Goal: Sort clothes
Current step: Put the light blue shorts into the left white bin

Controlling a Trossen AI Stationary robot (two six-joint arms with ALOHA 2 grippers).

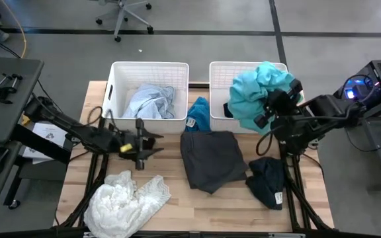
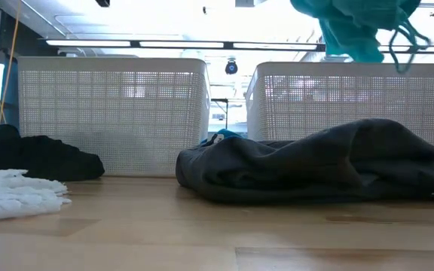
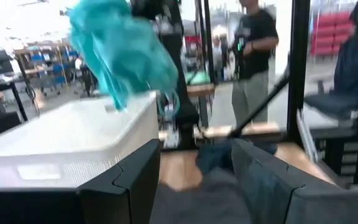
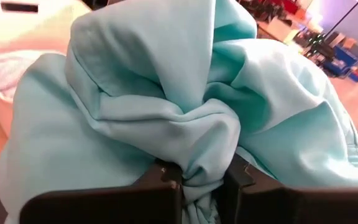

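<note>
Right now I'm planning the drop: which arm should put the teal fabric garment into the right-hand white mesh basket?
Right. The right gripper is shut on the teal fabric garment, over the right-hand white mesh basket; the left gripper is open, beside the other basket.

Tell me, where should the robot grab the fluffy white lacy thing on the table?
Probably from straight above, pinching a raised fold near the middle of the white lacy garment. It lies crumpled in a heap on the table, so its puffed-up ridges give fingers something to close on. The left gripper is open and nearest; the right gripper holds the teal garment.
</note>
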